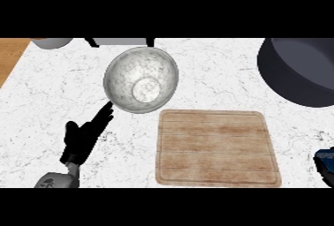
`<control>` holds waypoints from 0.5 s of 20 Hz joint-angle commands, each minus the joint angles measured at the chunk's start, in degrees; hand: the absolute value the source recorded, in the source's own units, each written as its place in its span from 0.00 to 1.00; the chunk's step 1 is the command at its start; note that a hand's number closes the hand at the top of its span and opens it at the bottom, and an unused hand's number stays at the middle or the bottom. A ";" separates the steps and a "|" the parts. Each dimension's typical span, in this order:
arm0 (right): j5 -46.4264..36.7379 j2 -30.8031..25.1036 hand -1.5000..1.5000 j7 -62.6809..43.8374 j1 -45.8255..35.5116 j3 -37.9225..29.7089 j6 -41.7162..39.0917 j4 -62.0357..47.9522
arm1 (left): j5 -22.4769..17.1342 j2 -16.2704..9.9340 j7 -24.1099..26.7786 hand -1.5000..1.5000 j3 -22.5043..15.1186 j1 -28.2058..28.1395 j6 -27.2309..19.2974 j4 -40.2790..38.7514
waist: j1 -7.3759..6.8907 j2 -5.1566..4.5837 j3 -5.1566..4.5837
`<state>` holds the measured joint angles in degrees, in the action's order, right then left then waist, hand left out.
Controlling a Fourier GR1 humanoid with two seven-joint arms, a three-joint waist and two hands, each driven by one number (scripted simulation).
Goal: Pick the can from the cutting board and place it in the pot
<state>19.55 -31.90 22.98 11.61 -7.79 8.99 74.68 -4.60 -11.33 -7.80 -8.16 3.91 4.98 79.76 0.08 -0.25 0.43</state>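
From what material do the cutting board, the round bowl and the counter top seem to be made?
The cutting board looks like pale wood with a matte finish: brown grain and lengthwise lines run across it. The bowl seems to be metal, grey and shiny, with mottled reflections inside, though glazed ceramic is possible. The counter top looks like white marble or similar stone, with thin grey veins.

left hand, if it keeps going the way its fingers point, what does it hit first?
The left hand points up and to the right, its fingers straight. First in that line is the rim of the metal bowl, just past the fingertips. Height above the counter is unclear.
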 commanded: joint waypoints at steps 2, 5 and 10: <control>4.95 -12.83 1.00 6.59 -3.66 -9.29 -15.55 -13.98 | -0.99 -0.55 -0.53 0.50 0.65 0.72 1.13 0.13 | -1.12 -0.27 0.14; 2.63 -16.27 1.00 12.47 -7.94 -10.49 -20.13 -26.21 | 0.42 1.66 -0.17 0.50 -1.18 1.82 0.30 -1.43 | -1.62 -0.48 0.06; -3.99 -21.60 1.00 19.30 -17.57 -9.96 -20.65 -40.07 | 0.76 1.94 -0.60 0.50 -1.75 2.07 0.74 -0.86 | -2.60 -0.49 -0.01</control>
<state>18.62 -49.21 37.68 0.21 -17.10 -9.26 44.55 -4.25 -10.24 -8.35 -9.23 5.11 5.61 79.53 -1.90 -0.59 0.43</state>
